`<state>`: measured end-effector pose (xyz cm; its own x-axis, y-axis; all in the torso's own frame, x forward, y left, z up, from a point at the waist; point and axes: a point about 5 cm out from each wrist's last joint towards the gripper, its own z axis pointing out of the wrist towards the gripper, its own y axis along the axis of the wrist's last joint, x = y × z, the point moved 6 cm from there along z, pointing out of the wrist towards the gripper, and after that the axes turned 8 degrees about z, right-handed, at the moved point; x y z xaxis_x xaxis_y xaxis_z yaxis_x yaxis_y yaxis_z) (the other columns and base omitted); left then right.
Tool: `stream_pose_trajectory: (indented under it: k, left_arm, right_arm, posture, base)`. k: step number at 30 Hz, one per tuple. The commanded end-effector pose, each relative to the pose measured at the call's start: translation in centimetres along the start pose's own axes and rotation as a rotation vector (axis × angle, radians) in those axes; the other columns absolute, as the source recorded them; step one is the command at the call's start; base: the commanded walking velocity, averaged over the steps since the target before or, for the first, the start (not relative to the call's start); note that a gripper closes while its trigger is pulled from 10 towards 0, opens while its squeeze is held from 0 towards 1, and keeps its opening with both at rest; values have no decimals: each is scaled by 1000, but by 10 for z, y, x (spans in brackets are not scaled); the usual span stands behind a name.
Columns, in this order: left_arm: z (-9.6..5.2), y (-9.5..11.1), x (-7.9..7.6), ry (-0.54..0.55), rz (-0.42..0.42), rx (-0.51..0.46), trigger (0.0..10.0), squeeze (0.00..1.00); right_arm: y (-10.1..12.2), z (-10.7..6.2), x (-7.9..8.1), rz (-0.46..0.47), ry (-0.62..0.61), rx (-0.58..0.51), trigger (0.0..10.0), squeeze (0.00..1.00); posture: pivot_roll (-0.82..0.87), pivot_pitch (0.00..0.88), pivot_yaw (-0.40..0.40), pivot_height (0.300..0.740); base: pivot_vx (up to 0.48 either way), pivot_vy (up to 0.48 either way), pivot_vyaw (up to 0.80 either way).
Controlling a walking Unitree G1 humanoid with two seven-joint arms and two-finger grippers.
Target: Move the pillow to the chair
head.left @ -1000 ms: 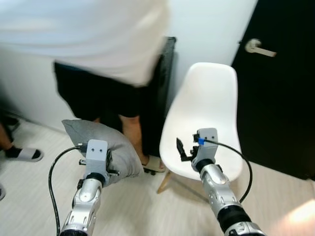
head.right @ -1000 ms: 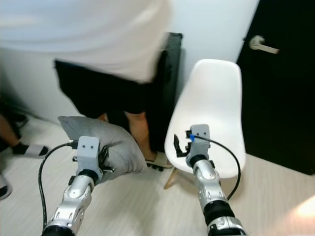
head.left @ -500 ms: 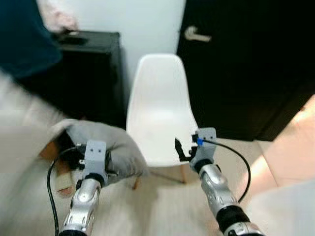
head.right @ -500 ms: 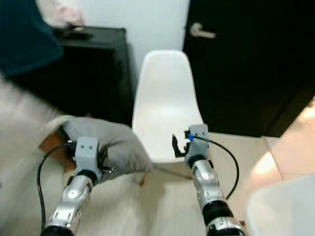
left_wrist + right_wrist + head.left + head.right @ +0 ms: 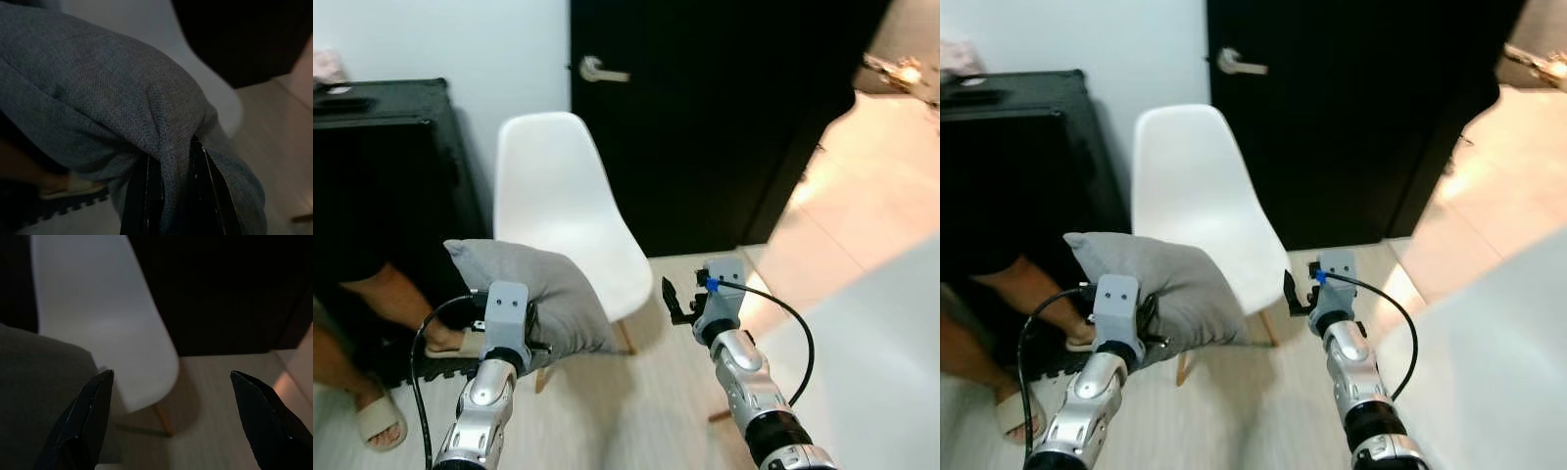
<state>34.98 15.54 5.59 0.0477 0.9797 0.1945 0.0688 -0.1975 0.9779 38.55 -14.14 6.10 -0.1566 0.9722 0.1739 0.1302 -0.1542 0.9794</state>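
A grey pillow [image 5: 540,300] hangs in the air in front of the white chair [image 5: 558,201], overlapping the chair's front edge. My left gripper [image 5: 521,333] is shut on a fold of the pillow [image 5: 122,122], with cloth pinched between its black fingers [image 5: 146,196]. My right gripper [image 5: 674,302] stands open to the right of the chair, just off the seat's right edge, nothing between its fingers [image 5: 88,411]. In the right wrist view the chair seat [image 5: 102,323] and a corner of the pillow [image 5: 44,396] lie ahead.
A black door [image 5: 705,117] with a silver handle [image 5: 597,70] stands behind the chair. A black cabinet [image 5: 382,166] is to the left. A person's legs and sandalled feet [image 5: 382,416] are at the lower left. Pale floor [image 5: 862,206] opens to the right.
The camera has swung right: the chair and door have shifted left in view, and the person now shows at the lower left. Both grippers keep their pose; the left still holds the pillow.
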Motion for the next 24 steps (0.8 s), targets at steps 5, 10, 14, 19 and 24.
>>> stream_pose_trajectory:
  k: [5,10,14,19,24]
  left_arm:
    - [2,-2,11,59,-34,29,10000,0]
    - [1,-5,11,67,-30,41,10000,0]
    - [0,-3,8,47,-28,26,10000,0]
    - [1,4,8,30,-35,-6,10000,0]
    - [1,9,7,9,-41,-35,10000,0]
  right_arm:
    - [-14,-1,10,-29,66,68,10000,0]
    - [-16,-2,6,-32,57,74,10000,0]
    - [-16,-2,5,-29,46,68,10000,0]
    - [-17,-2,7,-23,41,64,10000,0]
    - [-15,-1,7,-21,39,59,10000,0]
  posture:
    - [30,26,-25,740]
    - [34,31,-26,740]
    - [37,33,-26,740]
    - [41,35,-25,740]
    - [42,38,-24,740]
  base:
    - [0,0,0]
    - [0,0,0]
    - [0,0,0]
    - [0,0,0]
    - [115,0,0]
